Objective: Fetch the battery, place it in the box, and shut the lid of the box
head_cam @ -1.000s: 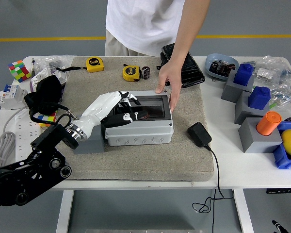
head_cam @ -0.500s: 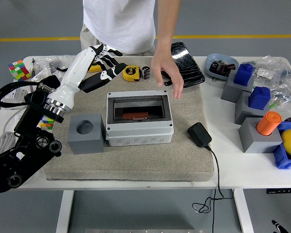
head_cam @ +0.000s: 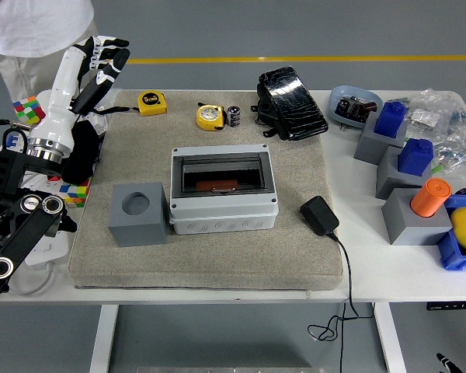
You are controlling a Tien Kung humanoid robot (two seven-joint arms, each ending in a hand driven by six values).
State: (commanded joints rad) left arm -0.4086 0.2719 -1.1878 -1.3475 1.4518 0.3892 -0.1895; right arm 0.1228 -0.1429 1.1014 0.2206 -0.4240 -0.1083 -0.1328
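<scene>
The grey box (head_cam: pixel 224 203) sits mid-mat with its dark tinted lid (head_cam: pixel 221 172) lying down flat; a reddish-brown object (head_cam: pixel 217 186) shows through it. A small black cylindrical battery (head_cam: pixel 234 116) stands at the mat's far edge beside a yellow tape measure (head_cam: pixel 210 116). My left hand (head_cam: pixel 102 59), white with black fingers, is raised at the far left, well away from the box, fingers spread and holding nothing. The right arm is almost out of sight.
A grey block with a round hole (head_cam: pixel 138 214) stands left of the box. A black adapter (head_cam: pixel 319 215) with its cable lies to the right, a black pouch (head_cam: pixel 291 103) behind. A person in a white shirt (head_cam: pixel 39 23) stands top left. Blue and grey blocks crowd the right.
My left hand lifted off the box lid and swung up to the far left. The person took their hand off the box and moved away to the left.
</scene>
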